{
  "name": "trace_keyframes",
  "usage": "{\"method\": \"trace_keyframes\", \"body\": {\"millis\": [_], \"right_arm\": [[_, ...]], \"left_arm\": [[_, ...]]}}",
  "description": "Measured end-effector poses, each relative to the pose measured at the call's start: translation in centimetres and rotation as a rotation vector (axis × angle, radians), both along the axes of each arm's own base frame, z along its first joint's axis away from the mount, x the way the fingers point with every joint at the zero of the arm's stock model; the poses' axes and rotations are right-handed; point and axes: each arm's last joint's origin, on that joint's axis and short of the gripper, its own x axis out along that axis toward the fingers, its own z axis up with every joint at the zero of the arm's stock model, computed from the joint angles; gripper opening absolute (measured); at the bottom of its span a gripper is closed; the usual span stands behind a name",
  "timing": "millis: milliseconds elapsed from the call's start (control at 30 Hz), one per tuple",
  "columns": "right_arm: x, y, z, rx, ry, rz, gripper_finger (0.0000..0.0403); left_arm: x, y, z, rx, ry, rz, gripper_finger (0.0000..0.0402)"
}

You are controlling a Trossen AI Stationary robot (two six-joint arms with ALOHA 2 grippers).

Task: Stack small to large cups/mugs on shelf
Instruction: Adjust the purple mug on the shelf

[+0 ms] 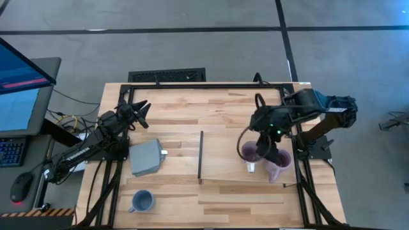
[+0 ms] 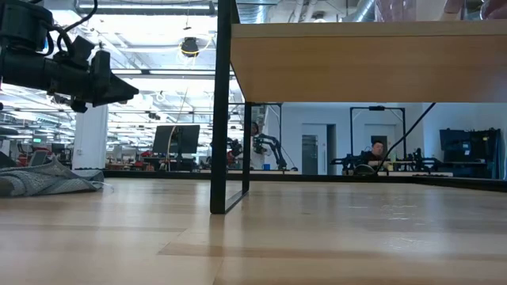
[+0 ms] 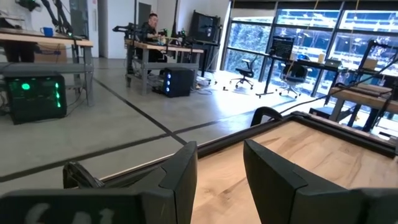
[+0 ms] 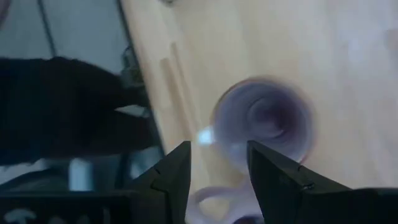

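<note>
**Two purple mugs on the shelf, blue one below**

Slatted wood tabletop (image 1: 172,108) runs under both my arms. At far left my left gripper (image 1: 142,112) hangs over the table, fingers (image 3: 180,177) parted, nothing between them. Just right of that arm a folded grey cloth (image 1: 147,158) lies on the wood, and the blue-grey mug (image 1: 142,202) sits near the front edge. Further right, the shelf (image 1: 223,153) carries two lavender mugs: one (image 1: 250,153) beside another (image 1: 280,161). My right gripper (image 1: 268,153) hovers over them, its fingers (image 4: 177,168) apart and empty above a mug's rim (image 4: 264,118).
</note>
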Motion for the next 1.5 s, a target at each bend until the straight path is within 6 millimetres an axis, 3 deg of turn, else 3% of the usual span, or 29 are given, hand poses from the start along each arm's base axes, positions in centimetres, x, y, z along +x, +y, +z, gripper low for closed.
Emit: {"method": "trace_keyframes", "body": {"millis": [400, 567, 1200, 1500], "right_arm": [[-1.9, 4.9, 0.0, 0.132, 0.143, -0.110, 0.0177], [-2.1, 6.3, -1.4, 0.134, 0.242, -0.189, 0.0177], [-2.0, 7.3, -5.0, 0.124, 0.454, -0.295, 0.0176], [-2.1, 7.5, -5.2, 0.121, 0.467, -0.333, 0.0176]], "left_arm": [[0.0, 0.0, 0.0, 0.027, 0.028, 0.008, 0.0121], [0.0, 0.0, 0.0, 0.027, 0.027, 0.008, 0.0121], [0.0, 0.0, 0.0, 0.012, 0.011, 0.007, 0.0121], [0.0, 0.0, 0.0, 0.011, 0.012, 0.008, 0.0121]]}}
